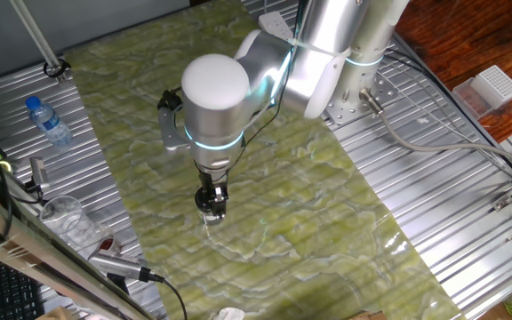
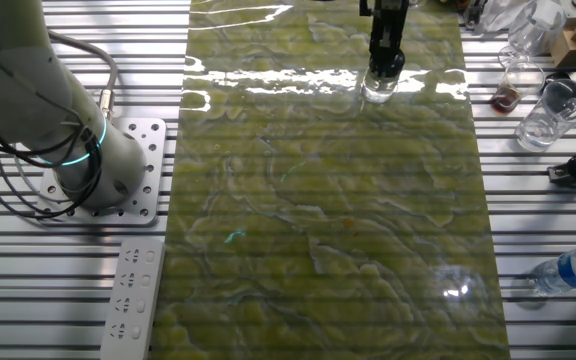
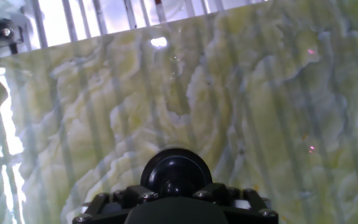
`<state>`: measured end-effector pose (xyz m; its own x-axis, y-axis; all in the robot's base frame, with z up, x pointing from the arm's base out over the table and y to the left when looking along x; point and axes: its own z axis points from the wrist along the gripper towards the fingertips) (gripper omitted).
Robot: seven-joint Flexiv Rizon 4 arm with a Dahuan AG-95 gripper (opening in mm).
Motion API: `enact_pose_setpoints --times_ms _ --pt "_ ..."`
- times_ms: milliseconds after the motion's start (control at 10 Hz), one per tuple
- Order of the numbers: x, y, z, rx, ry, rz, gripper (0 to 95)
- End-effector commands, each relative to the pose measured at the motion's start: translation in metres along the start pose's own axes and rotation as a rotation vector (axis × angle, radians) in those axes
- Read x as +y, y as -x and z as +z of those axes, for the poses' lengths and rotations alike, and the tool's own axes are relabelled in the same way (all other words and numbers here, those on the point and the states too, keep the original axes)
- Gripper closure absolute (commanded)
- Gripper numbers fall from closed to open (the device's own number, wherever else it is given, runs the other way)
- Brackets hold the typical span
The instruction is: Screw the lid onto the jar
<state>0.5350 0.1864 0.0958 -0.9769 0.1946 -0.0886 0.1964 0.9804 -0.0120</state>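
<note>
- Gripper (image 1: 212,203): pointed straight down over the green marbled mat (image 1: 309,222), near the mat's middle in one fixed view; seen at the far edge of the mat in the other fixed view (image 2: 385,62).
- Fingers: drawn in around the lid (image 3: 176,173), flanking it on both sides in the hand view; actual contact with the lid's rim not resolvable, so firm grip cannot be confirmed.
- Lid: round, black, glossy; sits directly below the gripper body in the hand view, its upper half visible above the finger hardware.
- Jar (image 2: 379,88): small, clear glass; stands upright on the mat directly beneath the gripper, its lower part showing below the fingertips in both fixed views (image 1: 212,213).
- Lid-to-jar relation: lid positioned at the jar's mouth; whether seated on the threads cannot be told.
- Arm (image 1: 265,76): silver, with glowing teal rings; reaches from its base plate (image 2: 133,170) on the slatted metal table (image 1: 434,204) out over the mat.
- Plastic bottle with blue cap (image 1: 47,120): stands on the slatted table, well apart from the jar.
- Clear plastic cup (image 2: 551,112): on the table beside the mat's edge, apart from the gripper.
- White power strip (image 2: 133,300): lies flat on the table near the arm's base plate.
</note>
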Motion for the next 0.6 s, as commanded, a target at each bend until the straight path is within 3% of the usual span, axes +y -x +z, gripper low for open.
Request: enact_pose_setpoints --times_ms 100,200,600 --pt "-0.002 -0.003 -0.001 -0.005 -0.011 -0.037 0.0" --pt "-0.002 0.0 -0.01 0.019 -0.008 -0.032 0.0" --pt "-0.002 0.001 -0.013 0.02 0.004 -0.035 0.0"
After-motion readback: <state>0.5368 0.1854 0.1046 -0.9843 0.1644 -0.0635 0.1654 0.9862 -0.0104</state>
